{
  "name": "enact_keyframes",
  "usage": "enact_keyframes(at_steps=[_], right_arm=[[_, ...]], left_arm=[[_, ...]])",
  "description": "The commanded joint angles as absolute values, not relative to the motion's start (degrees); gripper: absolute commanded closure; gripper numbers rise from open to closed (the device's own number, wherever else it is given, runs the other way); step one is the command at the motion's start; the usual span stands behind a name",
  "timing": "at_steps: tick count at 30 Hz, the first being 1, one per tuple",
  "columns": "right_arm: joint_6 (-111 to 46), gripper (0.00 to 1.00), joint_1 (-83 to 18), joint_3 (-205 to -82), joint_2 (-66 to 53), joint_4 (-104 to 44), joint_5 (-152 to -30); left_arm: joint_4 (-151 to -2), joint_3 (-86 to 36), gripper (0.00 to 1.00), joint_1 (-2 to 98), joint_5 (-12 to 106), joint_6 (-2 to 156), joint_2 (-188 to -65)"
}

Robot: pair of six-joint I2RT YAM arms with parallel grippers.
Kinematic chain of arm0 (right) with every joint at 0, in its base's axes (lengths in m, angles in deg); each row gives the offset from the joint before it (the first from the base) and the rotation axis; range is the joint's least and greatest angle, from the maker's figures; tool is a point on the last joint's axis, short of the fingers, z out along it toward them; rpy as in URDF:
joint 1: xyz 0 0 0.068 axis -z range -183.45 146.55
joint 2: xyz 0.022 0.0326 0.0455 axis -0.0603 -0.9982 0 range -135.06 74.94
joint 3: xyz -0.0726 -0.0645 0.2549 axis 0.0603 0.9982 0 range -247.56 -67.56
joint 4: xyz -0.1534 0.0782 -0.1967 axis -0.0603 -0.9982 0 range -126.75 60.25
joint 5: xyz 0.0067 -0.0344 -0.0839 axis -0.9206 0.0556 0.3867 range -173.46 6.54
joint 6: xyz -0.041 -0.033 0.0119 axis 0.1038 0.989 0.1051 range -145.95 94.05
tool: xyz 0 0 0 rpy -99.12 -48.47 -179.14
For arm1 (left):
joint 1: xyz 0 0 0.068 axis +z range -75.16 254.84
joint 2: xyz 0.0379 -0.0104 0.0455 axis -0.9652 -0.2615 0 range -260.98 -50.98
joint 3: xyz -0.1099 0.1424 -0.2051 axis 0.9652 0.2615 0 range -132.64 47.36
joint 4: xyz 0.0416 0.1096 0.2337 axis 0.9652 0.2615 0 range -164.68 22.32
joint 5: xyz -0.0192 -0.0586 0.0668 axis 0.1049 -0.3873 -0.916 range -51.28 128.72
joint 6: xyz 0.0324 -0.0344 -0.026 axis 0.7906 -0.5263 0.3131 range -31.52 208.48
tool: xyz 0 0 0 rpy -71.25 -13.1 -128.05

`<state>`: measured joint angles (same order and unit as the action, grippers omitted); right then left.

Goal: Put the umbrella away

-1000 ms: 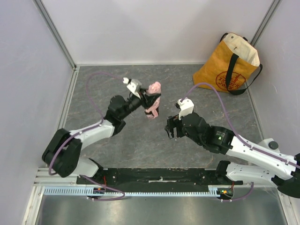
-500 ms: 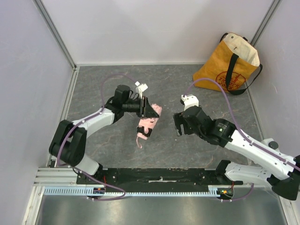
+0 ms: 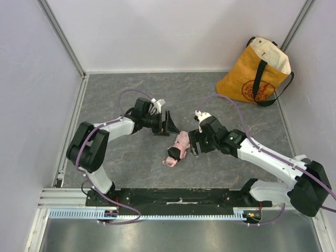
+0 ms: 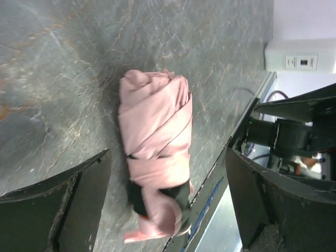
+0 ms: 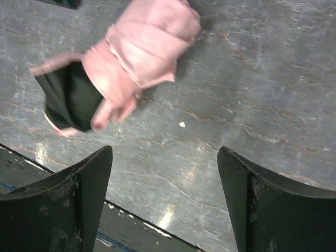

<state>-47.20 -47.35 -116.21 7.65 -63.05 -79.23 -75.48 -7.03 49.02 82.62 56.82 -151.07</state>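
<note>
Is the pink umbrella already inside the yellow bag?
No, the umbrella lies out on the table, well apart from the bag.

1. Umbrella [image 3: 177,148], between left gripper [image 3: 169,125] and right gripper [image 3: 193,146]: pale pink fabric, black patch at one end.
2. Both grippers: black fingers.
3. Table [image 3: 115,100] under them: grey stone pattern, faint rusty veins.
4. Bag [image 3: 252,73], far beyond right gripper: mustard yellow, red round print, black straps, cream lining.

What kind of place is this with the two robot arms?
Probably a lab robot cell: white panels in metal framing enclose a table, with the left arm and right arm bolted to a rail.
</note>
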Motion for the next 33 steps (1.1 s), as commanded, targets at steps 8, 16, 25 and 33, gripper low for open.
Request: enact_keyframes(at_steps=[8,16,25,33], right_arm=[[-59.0,0.1,-46.2,-113.5,1.1,-51.9,-83.8],[-80.2,0.11,-44.3,-107.3,0.3,-39.4,-85.5],[-81.8,0.17,-43.8,-101.5,-5.9,-24.8,-90.8],[-82.6,0.26,-43.4,-95.3,-11.7,-4.2,-93.1]], left_arm=[[-62.8,-1.3,0.14,51.9,65.0,64.1,-119.4],[-69.5,12.3,0.28,51.6,72.8,56.0,-108.6],[-89.9,20.6,0.16,43.0,72.3,47.9,-117.6],[-91.0,21.1,0.25,41.4,67.6,49.7,-116.6]])
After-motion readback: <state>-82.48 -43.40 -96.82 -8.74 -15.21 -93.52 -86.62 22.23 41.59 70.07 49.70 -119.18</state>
